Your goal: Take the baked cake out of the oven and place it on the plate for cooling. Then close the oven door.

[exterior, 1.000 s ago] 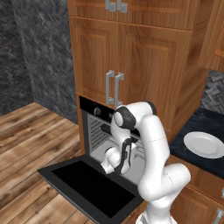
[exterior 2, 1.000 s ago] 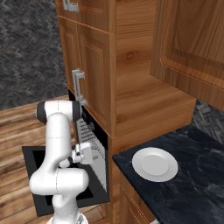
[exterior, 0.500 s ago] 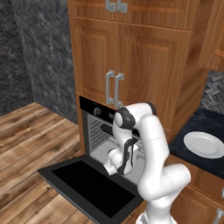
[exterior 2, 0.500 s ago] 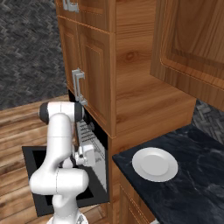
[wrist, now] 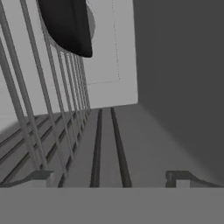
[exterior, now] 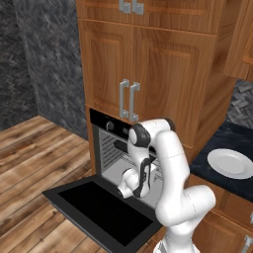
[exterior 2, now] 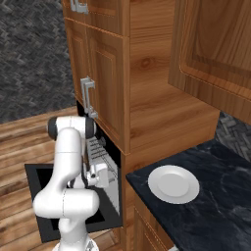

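Left base view: Saw the oven (exterior: 111, 148) set black into wooden cabinets (exterior: 148, 69), with the oven door (exterior: 101, 210) dropped flat and open toward the floor. Noted the white arm (exterior: 168, 168) bent down in front of the cavity, wrist low at the opening, just above the inner edge of the door. Spotted the plate (exterior: 231, 163) bare on the dark worktop (exterior: 232, 143) to the right, well apart from the oven. Could not make out the cake here.

Right base view: Found the same arm (exterior 2: 66, 162) at lower left, its hand pushed in against the wire racks (exterior 2: 100, 153). Saw the door (exterior 2: 44, 206) lying open beneath it, and the plate (exterior 2: 174, 184) round and white on the worktop (exterior 2: 215, 196), near the cabinet side. Two vertical silver handles (exterior 2: 88, 98) above the oven.

Hand view: Looked into the grey oven interior along the pincer (wrist: 111, 177), its two dark tips set wide apart at the bottom, nothing between them. Rack wires (wrist: 52, 109) slanted up the left side; a curved black thing (wrist: 68, 26) at the top left, in front of the wires. Cake hidden or too small to tell.
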Controlling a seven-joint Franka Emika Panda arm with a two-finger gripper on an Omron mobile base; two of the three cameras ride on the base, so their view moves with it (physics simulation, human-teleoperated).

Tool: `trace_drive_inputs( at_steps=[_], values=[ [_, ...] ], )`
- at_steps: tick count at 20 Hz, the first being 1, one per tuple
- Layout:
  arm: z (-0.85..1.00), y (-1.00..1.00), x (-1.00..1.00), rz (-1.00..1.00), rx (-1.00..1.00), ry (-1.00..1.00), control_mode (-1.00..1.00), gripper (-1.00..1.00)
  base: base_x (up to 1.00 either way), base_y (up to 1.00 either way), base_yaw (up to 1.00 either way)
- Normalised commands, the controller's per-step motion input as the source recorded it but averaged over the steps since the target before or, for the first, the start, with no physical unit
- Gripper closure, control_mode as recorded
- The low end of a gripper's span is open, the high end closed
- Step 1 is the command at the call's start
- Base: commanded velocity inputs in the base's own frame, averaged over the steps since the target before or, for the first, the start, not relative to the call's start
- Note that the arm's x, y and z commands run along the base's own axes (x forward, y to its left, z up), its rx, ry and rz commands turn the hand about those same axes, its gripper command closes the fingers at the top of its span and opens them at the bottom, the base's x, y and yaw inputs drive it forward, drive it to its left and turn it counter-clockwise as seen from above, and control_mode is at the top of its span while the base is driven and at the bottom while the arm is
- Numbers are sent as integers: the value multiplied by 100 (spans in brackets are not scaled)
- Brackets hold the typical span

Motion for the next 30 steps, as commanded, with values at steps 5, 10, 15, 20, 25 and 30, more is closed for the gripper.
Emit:
trace_drive_inputs(
  at_steps=[5, 10, 15, 20, 25, 30],
  values=[
    [-33, 0, 25, 0, 0, 7, -100, -100, 0, 0, 0],
    [-40, 0, 19, 0, 0, 11, -100, -100, 0, 0, 0],
    [-38, 0, 29, 0, 0, 11, -100, -100, 0, 0, 0],
    [-26, 0, 50, 0, 0, 3, -100, -100, 0, 0, 0],
    [-20, -7, 51, 0, 0, 0, -100, -100, 0, 0, 0],
    [-30, -16, 52, 0, 0, 0, -100, -100, 0, 0, 0]
  ],
)
